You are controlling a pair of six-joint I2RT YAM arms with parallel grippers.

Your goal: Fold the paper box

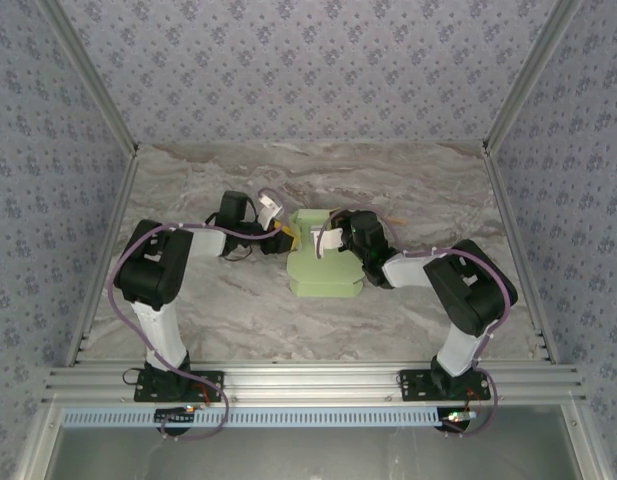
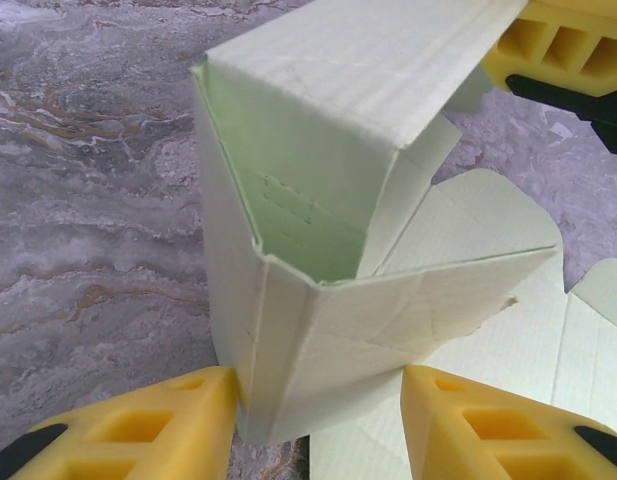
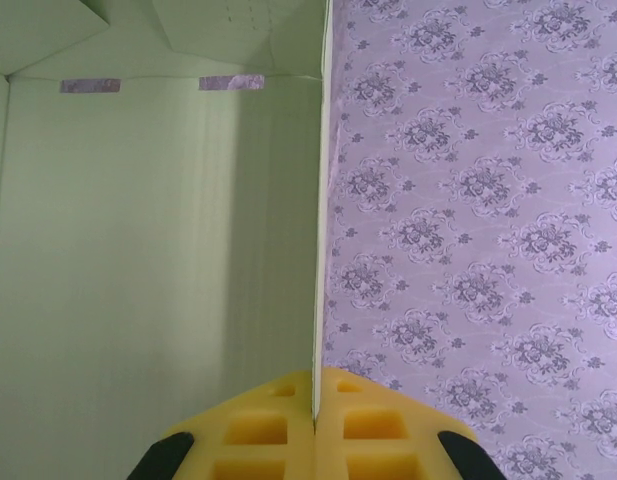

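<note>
While my left pincer (image 2: 318, 420) is closed part-way across the near lower corner of the paper box (image 2: 318, 150), with a pad against the card on each side, my right pincer (image 3: 315, 420) is pinched tight on the thin edge of one upright panel. I judge the step in hand to be raising the walls into a tube, since the sides stand up and meet at creased corners while the lid panel leans over the top, untucked. Just past my left fingers the hollow of the box is open, and I see nothing in it. Beyond that, flat flaps lie spread on the desk (image 1: 188, 170). From above, the box sits mid-desk between my two arms. Next, I think, I must hold the corner square with one side and press the loose panel down along its crease with the other, gently, as this card looks easy to buckle.
</note>
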